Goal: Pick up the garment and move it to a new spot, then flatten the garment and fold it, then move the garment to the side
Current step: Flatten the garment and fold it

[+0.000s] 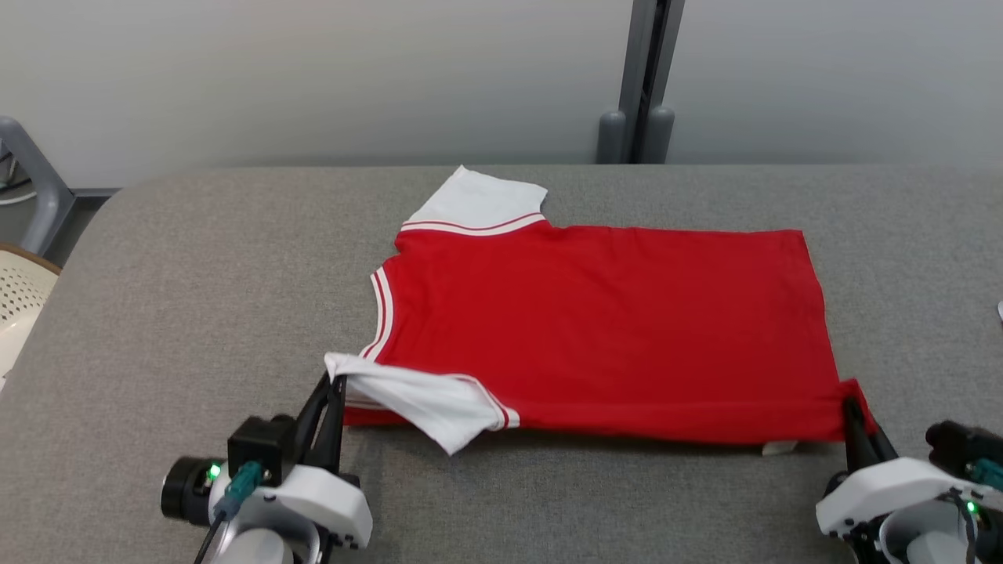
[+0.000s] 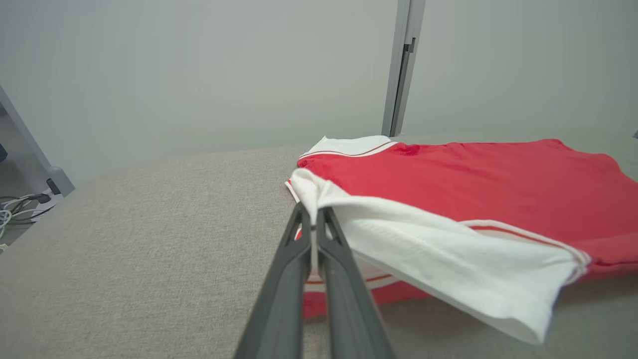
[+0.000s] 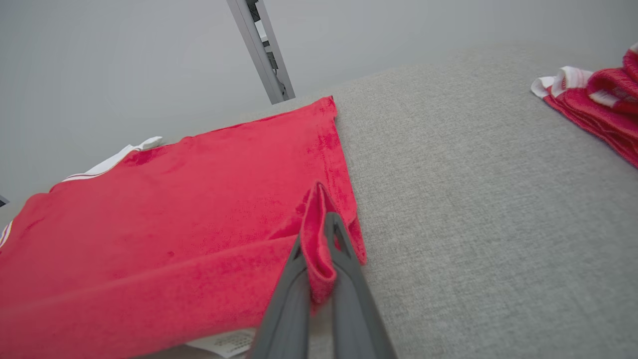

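Head view: the shirt point(image 1: 595, 329) is laid flat mid-table point(image 1: 196, 274), w/ its near white sleeve point(image 1: 423, 403) pinched tight in the left gripper point(image 1: 335, 382) and the near hem corner point(image 1: 856, 388) pinched in the right gripper point(image 1: 851, 407), prob. so the whole near edge can be carried over in one fold. Left wrist view: the jaws are seen clamped on the sleeve's edge, cloth lifted off the table for that fold. Right wrist view: the corner is bunched btwn closed jaws & raised a little; another red pile point(image 3: 593, 94) is left well apart, out of the way.
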You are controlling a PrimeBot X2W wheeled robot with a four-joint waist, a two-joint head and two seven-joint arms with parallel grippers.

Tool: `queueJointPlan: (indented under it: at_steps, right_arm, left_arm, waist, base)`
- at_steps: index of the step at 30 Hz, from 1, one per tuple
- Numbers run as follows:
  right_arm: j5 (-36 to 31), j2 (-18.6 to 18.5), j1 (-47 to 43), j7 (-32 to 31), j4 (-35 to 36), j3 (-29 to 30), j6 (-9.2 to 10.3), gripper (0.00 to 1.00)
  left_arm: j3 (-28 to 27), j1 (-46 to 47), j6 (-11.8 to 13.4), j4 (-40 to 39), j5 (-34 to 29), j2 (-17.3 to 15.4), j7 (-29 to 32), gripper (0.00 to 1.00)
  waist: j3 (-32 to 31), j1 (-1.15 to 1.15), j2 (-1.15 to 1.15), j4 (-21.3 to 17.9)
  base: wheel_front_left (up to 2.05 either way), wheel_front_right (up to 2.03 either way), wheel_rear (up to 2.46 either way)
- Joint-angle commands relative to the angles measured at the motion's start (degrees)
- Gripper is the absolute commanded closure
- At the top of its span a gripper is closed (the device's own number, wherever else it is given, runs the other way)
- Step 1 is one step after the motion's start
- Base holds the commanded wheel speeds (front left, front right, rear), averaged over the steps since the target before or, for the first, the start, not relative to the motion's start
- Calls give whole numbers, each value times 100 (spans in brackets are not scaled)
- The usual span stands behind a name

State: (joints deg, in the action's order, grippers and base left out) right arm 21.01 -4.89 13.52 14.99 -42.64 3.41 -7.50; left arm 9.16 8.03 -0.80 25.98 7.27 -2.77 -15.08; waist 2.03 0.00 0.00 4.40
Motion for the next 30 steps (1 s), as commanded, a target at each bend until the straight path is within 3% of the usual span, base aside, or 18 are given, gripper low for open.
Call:
queueJointPlan:
  at_steps: [1, 12, 28, 29, 30]
  right_arm:
    - [18, -83, 267, 24, -39, -46, 2, 100]
    - [-158, -222, 1323, 24, -396, -280, 2, 100]
    - [-459, -157, 2056, 24, -556, -153, 2, 100]
    - [-477, -140, 2087, 24, -562, -142, 2, 71]
    - [-494, -127, 2110, 24, -562, -131, 2, 28]
  left_arm:
    - [-39, 344, -45, 64, -100, -27, -9, 100]
    - [-128, 1617, -47, 735, -345, -27, -9, 100]
    - [-178, 2497, 17, 1115, -533, -43, -9, 100]
    - [-184, 2518, 29, 1139, -521, -43, -9, 100]
    - [-192, 2523, 36, 1144, -518, -42, -9, 100]
  waist:
    - [256, 0, 0, -59]
    - [1023, 0, 0, -131]
    - [1638, 0, 0, -158]
    - [1651, 0, 0, -164]
    - [1663, 0, 0, -170]
  base:
    - [0, 0, 0]
    - [0, 0, 0]
    - [0, 0, 0]
    - [0, 0, 0]
    - [0, 0, 0]
